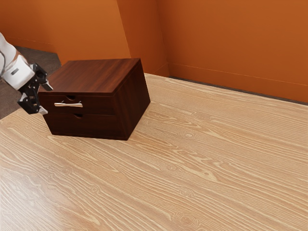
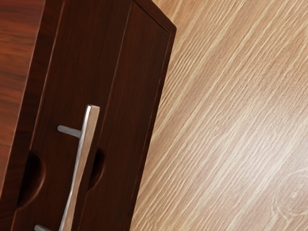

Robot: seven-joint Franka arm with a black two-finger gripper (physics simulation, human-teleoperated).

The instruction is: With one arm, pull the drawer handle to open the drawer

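A dark wooden cabinet (image 1: pixel 98 77) with two drawer fronts stands on the table at the exterior view's left. A slim silver bar handle (image 1: pixel 68 104) crosses the upper drawer front (image 1: pixel 91 104), which sits flush with the lower one. My black gripper (image 1: pixel 42 97) hovers just off the front's left end, a short way from the handle, open, with nothing between its fingers. In the wrist view the handle (image 2: pixel 79 163) stands out from the drawer front (image 2: pixel 62 96) on two short posts, close ahead of my hand.
The light wooden tabletop (image 1: pixel 202 163) stretches wide to the exterior view's right and front. Orange walls (image 1: pixel 231 38) close off the back. The table's edge and dark floor (image 1: pixel 9 98) lie behind my arm at the far left.
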